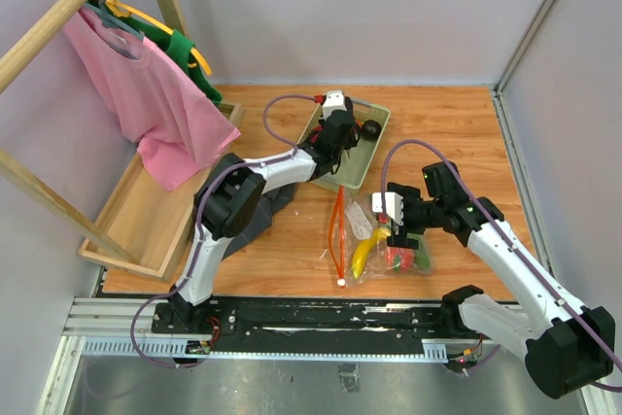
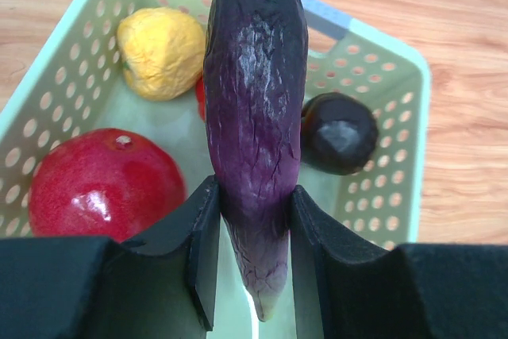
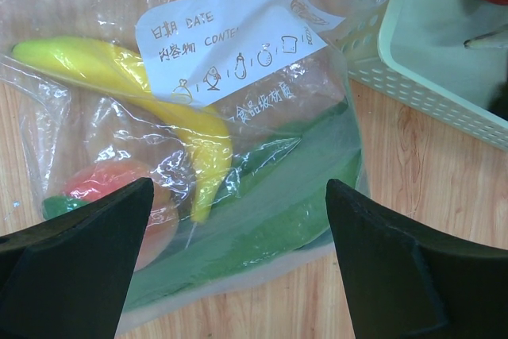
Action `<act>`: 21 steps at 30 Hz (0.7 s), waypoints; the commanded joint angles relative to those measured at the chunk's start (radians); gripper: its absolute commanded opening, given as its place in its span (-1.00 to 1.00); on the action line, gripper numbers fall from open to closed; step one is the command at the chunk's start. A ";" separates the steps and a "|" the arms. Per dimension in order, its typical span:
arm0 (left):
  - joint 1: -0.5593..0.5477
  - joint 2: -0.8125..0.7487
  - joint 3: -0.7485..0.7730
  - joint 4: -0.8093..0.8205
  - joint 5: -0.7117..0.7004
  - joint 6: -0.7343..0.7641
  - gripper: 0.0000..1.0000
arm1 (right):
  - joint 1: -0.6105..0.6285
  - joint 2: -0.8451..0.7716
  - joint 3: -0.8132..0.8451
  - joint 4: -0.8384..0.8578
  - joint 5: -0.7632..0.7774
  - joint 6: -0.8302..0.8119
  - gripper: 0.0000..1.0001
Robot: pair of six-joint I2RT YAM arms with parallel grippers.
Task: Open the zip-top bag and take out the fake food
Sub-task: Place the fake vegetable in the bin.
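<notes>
1. Left jaws: partly closed, clamped on either side of the narrow end of a purple eggplant [image 2: 255,101]. The rest of the eggplant juts out over the tray.
2. Tray [image 2: 397,117]: pale green with perforated walls. It sits on the wooden worktop [image 1: 457,133] towards the far edge.
3. Tray contents: a red round fruit [image 2: 103,184], a wrinkled yellow pepper [image 2: 163,52] and a dark purple round fruit [image 2: 340,132]. A sliver of a further red piece shows behind the eggplant.
4. Right jaws: spread wide and gripping nothing. They are poised over the bag; contact with the plastic cannot be told.
5. Bag [image 3: 79,5]: clear and crinkled, lying flat on the worktop just on the near side of the tray. It has a white label [image 3: 230,45] and an orange-red zip strip [image 1: 337,230] along its left edge.
6. Bag contents: a yellow banana [image 3: 119,73], a red-orange round fruit [image 3: 119,196] and a long green piece [image 3: 270,196].
7. Other items, at the left: a pink shirt [image 1: 146,94] on a wooden rack, above a wooden box [image 1: 146,211].
</notes>
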State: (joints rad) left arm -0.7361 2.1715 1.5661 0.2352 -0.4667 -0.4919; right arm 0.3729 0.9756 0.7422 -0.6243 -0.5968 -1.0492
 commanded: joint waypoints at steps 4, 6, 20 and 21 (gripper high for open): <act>0.000 0.065 0.094 -0.095 -0.133 0.024 -0.34 | -0.017 -0.008 0.023 0.011 0.005 0.012 0.82; -0.002 0.070 0.098 -0.103 -0.139 0.024 -0.02 | -0.017 -0.009 0.023 0.011 0.004 0.012 0.82; -0.017 0.009 0.105 -0.118 -0.135 0.029 0.81 | -0.019 -0.005 0.022 0.012 0.000 0.015 0.84; -0.020 -0.003 0.104 -0.114 -0.131 0.032 0.81 | -0.019 -0.006 0.022 0.012 0.000 0.014 0.84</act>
State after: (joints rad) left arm -0.7448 2.2330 1.6493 0.1215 -0.5747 -0.4713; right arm 0.3729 0.9756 0.7422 -0.6239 -0.5968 -1.0492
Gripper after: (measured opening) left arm 0.901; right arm 0.919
